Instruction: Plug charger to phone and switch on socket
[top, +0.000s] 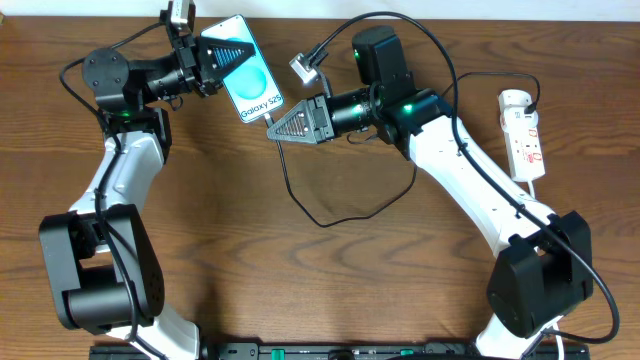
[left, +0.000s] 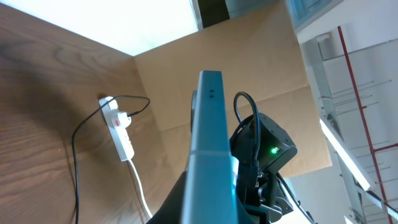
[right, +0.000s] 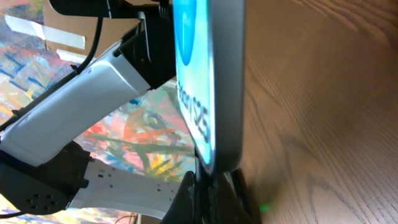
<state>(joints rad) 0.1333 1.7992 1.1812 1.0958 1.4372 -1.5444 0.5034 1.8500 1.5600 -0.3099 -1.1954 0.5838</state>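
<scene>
Above the surface, left pincer (top: 207, 61): clamps phone (top: 245, 70), port edge presented.
Right pincer (top: 275, 127): pinches charger (top: 326, 225) tip for insertion.

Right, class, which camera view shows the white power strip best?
The overhead view: the power strip lies whole, seen from straight above, red markings clear. The left wrist view shows the power strip obliquely, from low down. The right wrist view misses it.

The plug tip of the thin black charger cable (top: 325, 225) sticks out past my right gripper's (top: 272, 128) clamped fingers, at the near end of the flat blue-screened smartphone (top: 243, 68); its port is hidden. Far right, the narrow white power strip's (top: 524, 130) red switches are too small to read.
</scene>
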